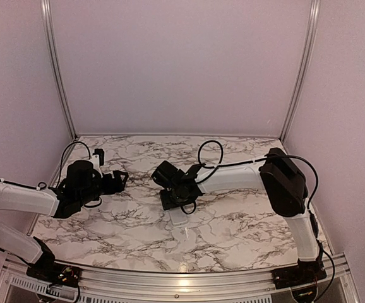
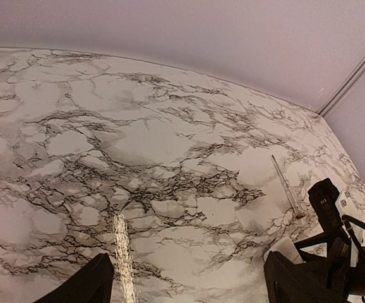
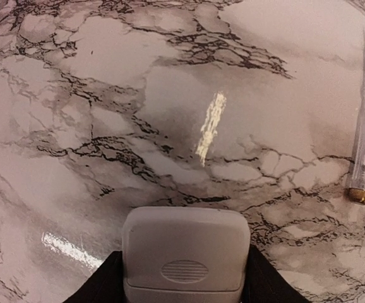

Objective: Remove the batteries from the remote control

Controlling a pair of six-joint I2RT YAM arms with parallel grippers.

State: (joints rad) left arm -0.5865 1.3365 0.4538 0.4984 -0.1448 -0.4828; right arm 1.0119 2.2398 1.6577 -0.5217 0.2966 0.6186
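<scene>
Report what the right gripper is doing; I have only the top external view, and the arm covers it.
Observer: In the right wrist view, the right gripper has its fingers against both sides of the remote control.
Operator: Check the battery cover.
Observer: The ribbed cover catch faces the wrist camera. The cover looks closed, and no batteries show in any view.
Operator: Check the left gripper.
Observer: In the left wrist view, the left gripper is open and holds nothing; only the marble table shows between its jaws.
</scene>
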